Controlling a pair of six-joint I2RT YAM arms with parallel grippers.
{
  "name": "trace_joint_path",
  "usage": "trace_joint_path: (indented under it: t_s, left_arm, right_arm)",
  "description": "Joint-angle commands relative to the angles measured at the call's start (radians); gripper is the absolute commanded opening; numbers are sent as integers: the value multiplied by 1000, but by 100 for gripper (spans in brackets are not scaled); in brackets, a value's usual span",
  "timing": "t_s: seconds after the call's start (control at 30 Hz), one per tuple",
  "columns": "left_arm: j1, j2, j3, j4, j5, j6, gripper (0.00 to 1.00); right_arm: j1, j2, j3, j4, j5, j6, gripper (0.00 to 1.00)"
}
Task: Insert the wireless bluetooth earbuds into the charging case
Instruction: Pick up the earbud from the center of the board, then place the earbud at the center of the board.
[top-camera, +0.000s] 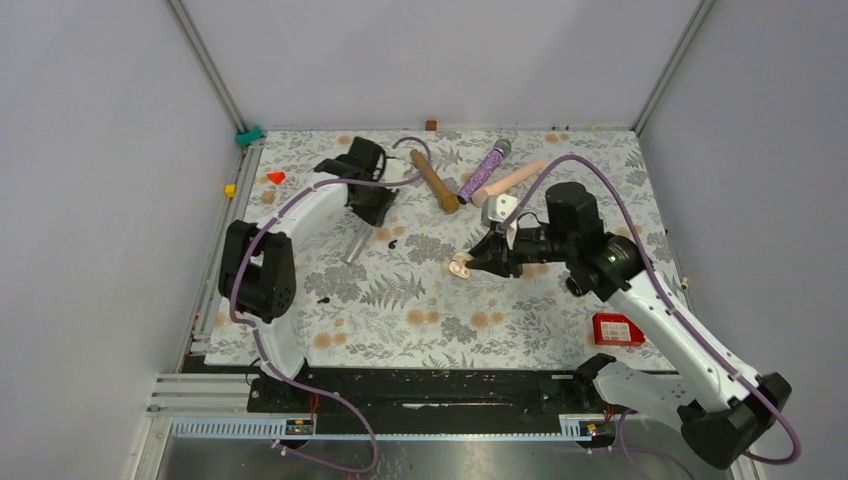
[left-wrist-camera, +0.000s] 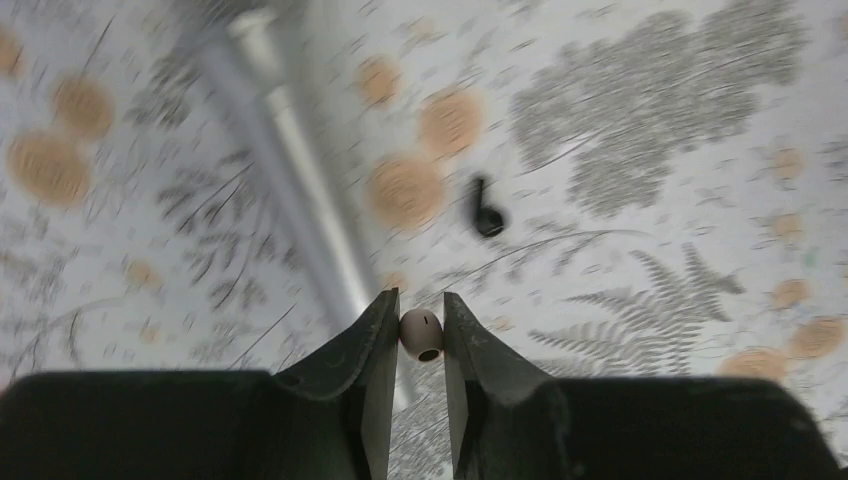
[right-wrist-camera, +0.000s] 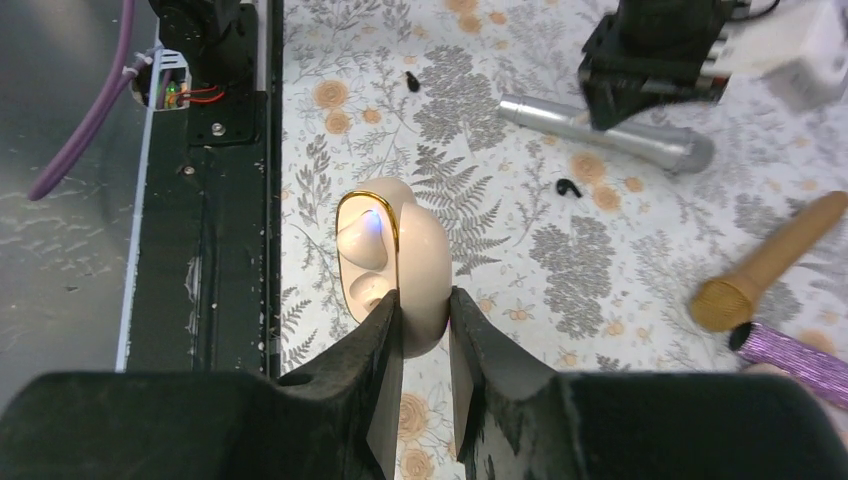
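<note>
Table (top-camera: 560, 340): walls close along left, far and right edges; near-middle cloth open between arms. Right arm (top-camera: 660, 310) bent, reaching from near-right corner to table centre. Left arm (top-camera: 300, 215) stretched toward far-left corner. Silver microphone (top-camera: 355, 243) lies under left wrist. Right gripper (right-wrist-camera: 424, 300) pinches charging case (right-wrist-camera: 400, 255) by one end, gold-rimmed cavity showing. Left gripper (left-wrist-camera: 420, 296) points down, squeezing small beige piece (left-wrist-camera: 421, 335). Two black earbuds (top-camera: 392, 243) on cloth: one beside silver microphone, second earbud (top-camera: 323, 299) nearer left edge.

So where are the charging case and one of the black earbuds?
Charging case (right-wrist-camera: 410, 260): right wrist view, its smooth outer shell.
Black earbud (left-wrist-camera: 488, 218): left wrist view, its rounded body.
</note>
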Motion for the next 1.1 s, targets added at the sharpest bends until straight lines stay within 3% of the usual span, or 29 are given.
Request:
trace_joint_path:
  t_s: [0.0,0.37,0.5,0.6,0.83,0.93,1.07]
  left_arm:
    - [-128,62,133,-34,15,-31,22]
    - [-373,370,426,-32,7,-79,22]
    - [-399,399,420,23,6,-94,28]
    - [-403,396,405,37,8,-99,40]
    - [-372,182,221,81,-5,-23,84]
    - [-315,23,69,65,52,41,90]
    - [-212,-193,-126,2,71,161,91]
  right_arm:
    - [-6,-106,-11,-47,73,-53,15]
    - [-9,-198,-112,-13,120,-41,16]
    - [-15,-206,-128,14,120,-29,16]
    - [-17,-204,-130,17,115,-28,16]
    - [-18,-208,-130,17,101,-26,16]
    - [-18,-212,-135,16,92,-27,16]
    - [-18,-214,-139,17,79,-28,16]
